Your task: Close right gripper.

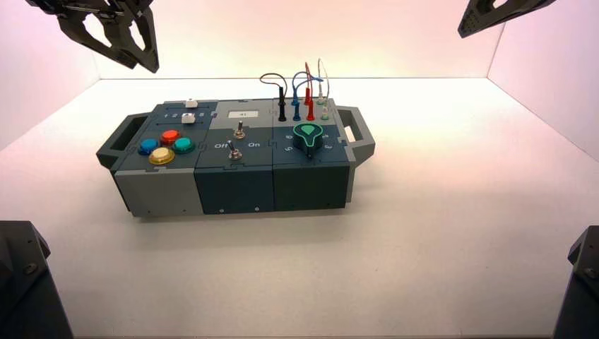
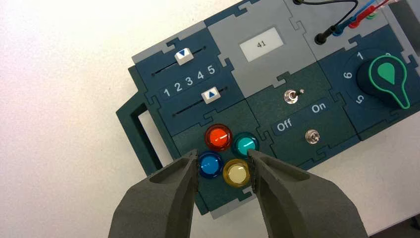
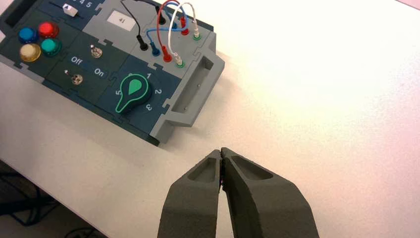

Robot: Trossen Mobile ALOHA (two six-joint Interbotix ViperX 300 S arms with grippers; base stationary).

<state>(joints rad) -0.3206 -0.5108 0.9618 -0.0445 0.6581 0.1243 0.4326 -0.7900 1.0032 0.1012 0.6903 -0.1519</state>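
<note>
My right gripper (image 3: pixel 220 152) is shut and empty, its two fingertips touching, held high over bare table off the box's right end. In the high view it shows only as a slim black wedge (image 1: pixel 467 28) at the top right corner. My left gripper (image 2: pixel 221 159) is open and empty, raised above the box's left end, over the four round buttons (image 2: pixel 227 156); it shows at the top left of the high view (image 1: pixel 131 46). The box (image 1: pixel 233 185) stands on the white table, in the middle, slightly turned.
The box carries a green knob (image 3: pixel 131 91), two toggle switches (image 3: pixel 85 64) lettered Off and On, two sliders (image 2: pixel 184 55), a small display reading 41 (image 2: pixel 261 44), and looped wires (image 1: pixel 300 88) at its back right. Handles (image 3: pixel 194 91) jut from both ends. White walls enclose the table.
</note>
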